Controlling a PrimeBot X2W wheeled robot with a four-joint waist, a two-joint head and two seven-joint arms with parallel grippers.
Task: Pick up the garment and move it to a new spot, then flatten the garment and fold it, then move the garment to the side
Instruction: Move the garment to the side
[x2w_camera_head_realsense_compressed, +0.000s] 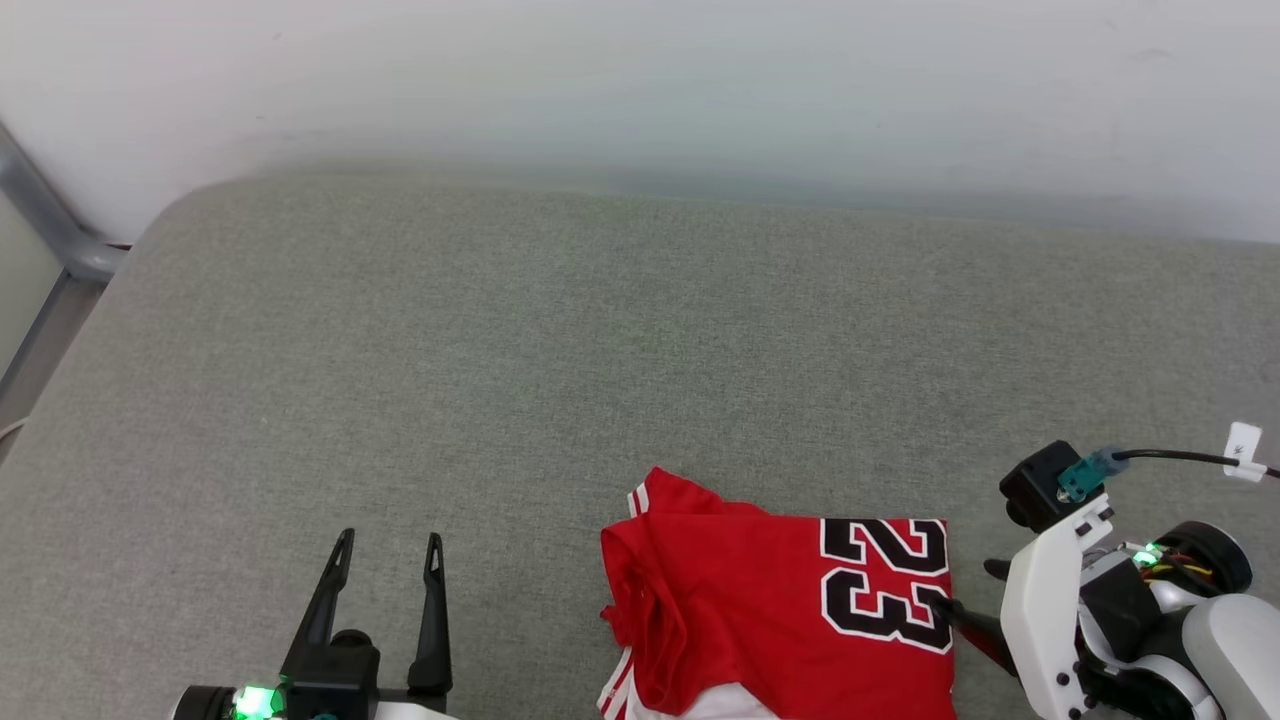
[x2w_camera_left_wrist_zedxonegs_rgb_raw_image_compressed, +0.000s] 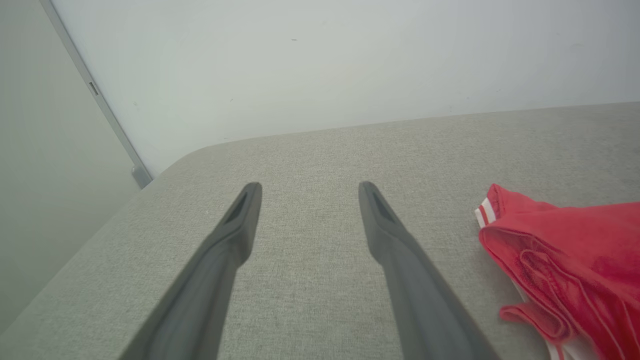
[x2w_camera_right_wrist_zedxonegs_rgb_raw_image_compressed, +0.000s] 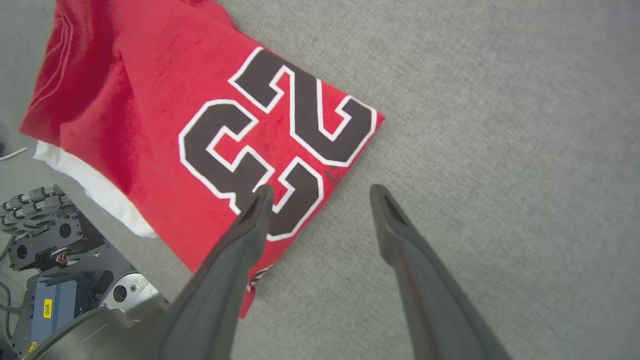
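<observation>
A grey-green woven padded surface (x2w_camera_head_realsense_compressed: 480, 340) with a rounded far-left corner is set against a plain white wall (x2w_camera_head_realsense_compressed: 640, 70). A grey metal bar (x2w_camera_head_realsense_compressed: 50, 225) is seen at the far left. The garment (x2w_camera_head_realsense_compressed: 740, 610), red and folded with a black 23 facing up, is laid at the near edge, right of centre. The left gripper (x2w_camera_head_realsense_compressed: 390, 540) is held spread and empty, well apart to its left. The right gripper (x2w_camera_right_wrist_zedxonegs_rgb_raw_image_compressed: 322, 192) is also spread and grips nothing, with one finger over the numerals and the other over bare surface.
</observation>
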